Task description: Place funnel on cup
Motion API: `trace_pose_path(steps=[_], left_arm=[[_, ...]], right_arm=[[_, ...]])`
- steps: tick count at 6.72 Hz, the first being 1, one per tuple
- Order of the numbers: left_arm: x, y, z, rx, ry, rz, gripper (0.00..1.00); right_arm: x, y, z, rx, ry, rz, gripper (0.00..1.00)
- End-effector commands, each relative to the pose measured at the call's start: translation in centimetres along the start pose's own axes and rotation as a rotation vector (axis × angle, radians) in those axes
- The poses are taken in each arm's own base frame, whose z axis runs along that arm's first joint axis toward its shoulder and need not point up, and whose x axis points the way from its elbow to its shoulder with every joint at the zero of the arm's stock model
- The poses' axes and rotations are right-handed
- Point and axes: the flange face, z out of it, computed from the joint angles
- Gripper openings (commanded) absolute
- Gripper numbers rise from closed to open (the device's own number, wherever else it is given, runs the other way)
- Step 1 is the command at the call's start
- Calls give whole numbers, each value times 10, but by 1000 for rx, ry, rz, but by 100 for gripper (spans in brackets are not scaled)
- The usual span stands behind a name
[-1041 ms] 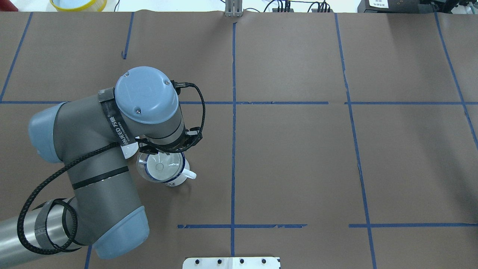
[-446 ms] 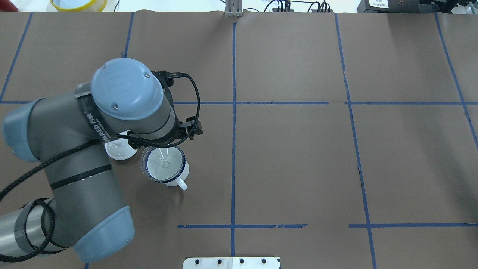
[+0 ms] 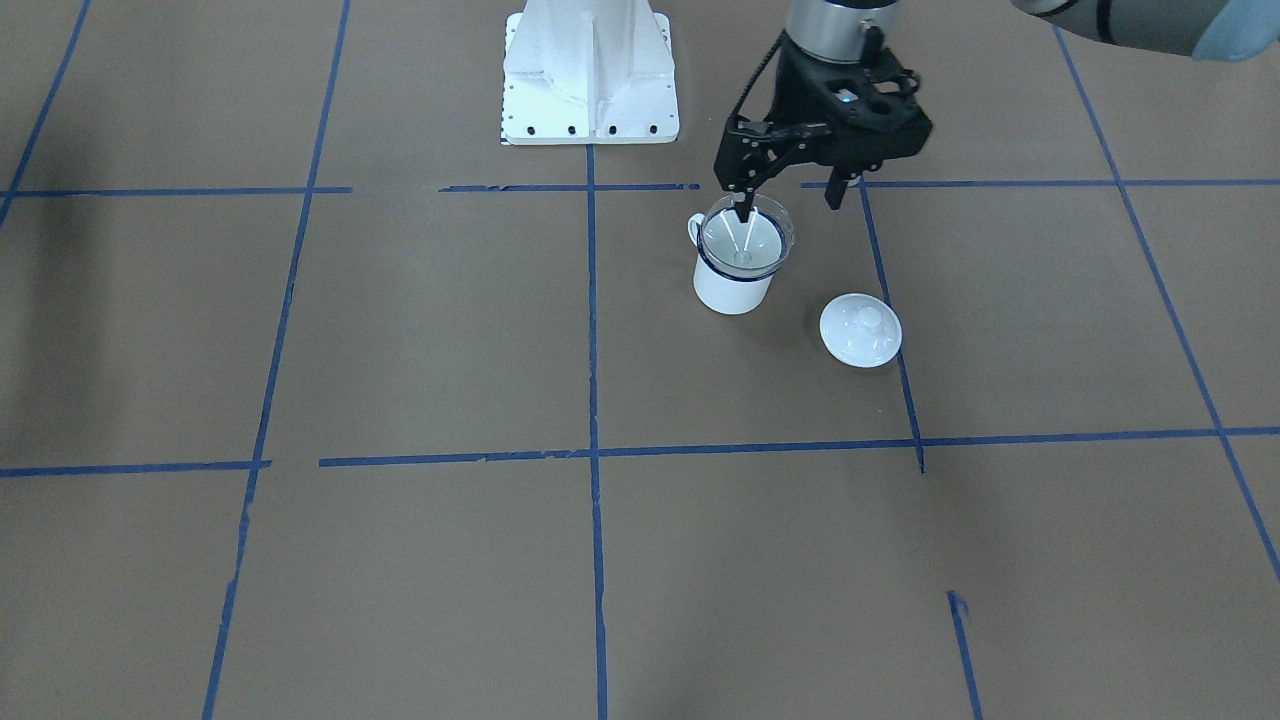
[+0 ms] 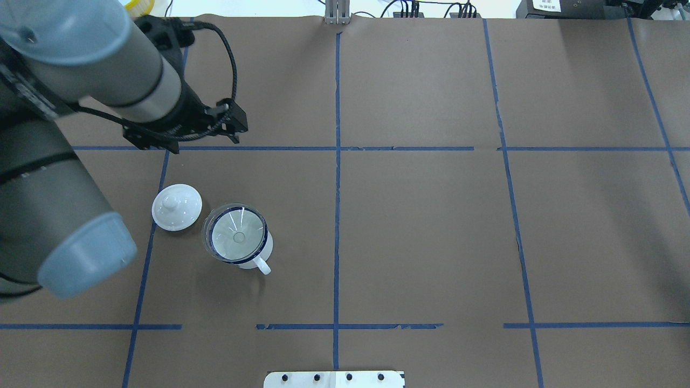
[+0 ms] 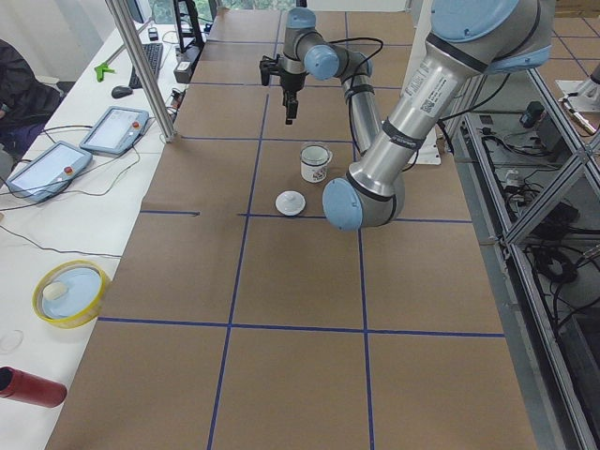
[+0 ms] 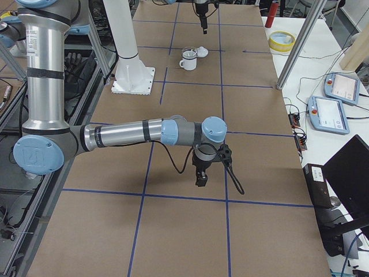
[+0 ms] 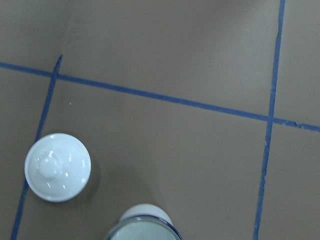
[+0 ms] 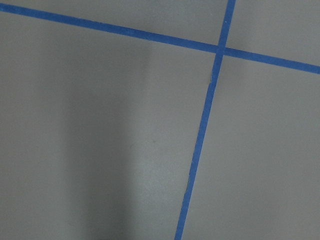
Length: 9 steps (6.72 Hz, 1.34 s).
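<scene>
The clear funnel (image 3: 745, 240) sits in the mouth of the white mug with the dark blue rim (image 3: 733, 285), spout down. Both show from above, the funnel (image 4: 238, 233) on the mug (image 4: 253, 260), whose handle points toward the robot. My left gripper (image 3: 788, 208) is open and empty, raised above the table and off to one side of the mug. From above it (image 4: 204, 142) hangs over the blue tape line beyond the mug. My right gripper (image 6: 201, 178) hovers over bare table far from the mug; I cannot tell if it is open.
A round white domed lid with a knob (image 4: 177, 207) lies on the table just left of the mug; it also shows in the left wrist view (image 7: 57, 167). The robot's white base plate (image 3: 590, 70) is on the near side of the mug. A yellow dish (image 5: 67, 292) lies off the table.
My left gripper has let go of the funnel, risen and drawn back toward the far side. The funnel stays on the mug, whose handle turned slightly. The lid has come into view.
</scene>
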Motion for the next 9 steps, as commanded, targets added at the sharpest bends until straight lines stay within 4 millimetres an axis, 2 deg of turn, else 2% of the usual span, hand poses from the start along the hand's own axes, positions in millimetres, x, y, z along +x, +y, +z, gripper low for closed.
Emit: trace_pose_path(steps=[1, 2, 3, 4, 5, 6, 7, 8, 9], left_arm=[[-106, -77, -41, -9, 9, 114, 100], [-167, -115, -51, -10, -13, 145, 100], [-238, -139, -46, -27, -61, 227, 100], [-312, -168, -50, -38, -105, 284, 100], [-369, -177, -40, -77, -130, 331, 100], [-424, -177, -22, -115, -141, 361, 100], [-483, -154, 17, -123, -112, 371, 100], [-537, -139, 33, -78, -86, 361, 100], [-559, -137, 35, -79, -93, 327, 100]], right_arm=[[0, 0, 1, -1, 0, 1, 100], [0, 0, 0, 0, 0, 0, 100], [0, 0, 0, -1, 0, 1, 100], [0, 0, 0, 0, 0, 0, 100], [0, 0, 0, 0, 0, 0, 100], [0, 0, 1, -1, 0, 1, 100], [0, 0, 0, 0, 0, 0, 100], [0, 0, 0, 0, 0, 0, 100], [0, 0, 1, -1, 0, 1, 100]])
